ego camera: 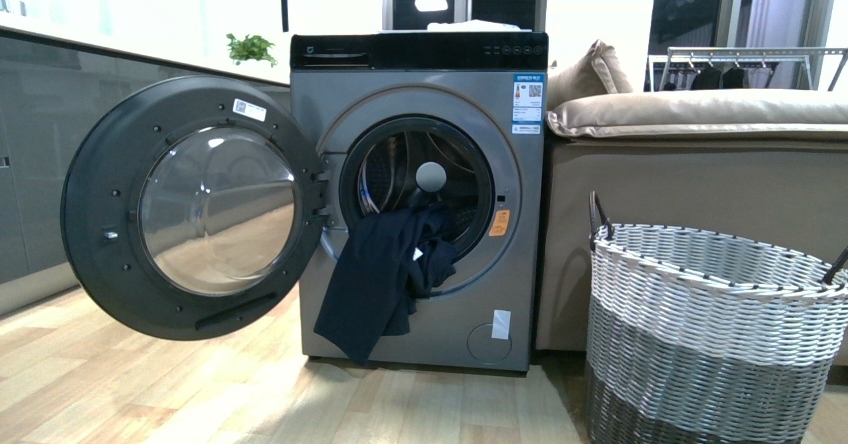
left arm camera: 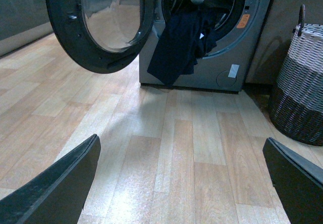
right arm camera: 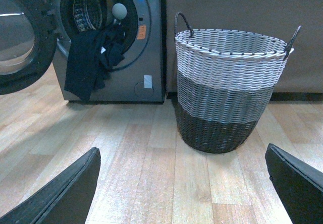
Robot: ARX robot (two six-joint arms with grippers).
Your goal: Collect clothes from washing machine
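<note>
I see left tool (left arm camera: 181, 138), right tool (right arm camera: 181, 147) both released, empty. clothes (ego camera: 385, 274) dangling from washing machine (ego camera: 420, 94) mouth; risk: shallow pinch slips, fabric drops onto floor (ego camera: 150, 384).

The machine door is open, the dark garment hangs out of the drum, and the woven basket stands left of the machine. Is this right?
Wrong side: the front view shows the woven basket right of the washing machine. The door is open and the dark garment hangs out of the drum.
</note>
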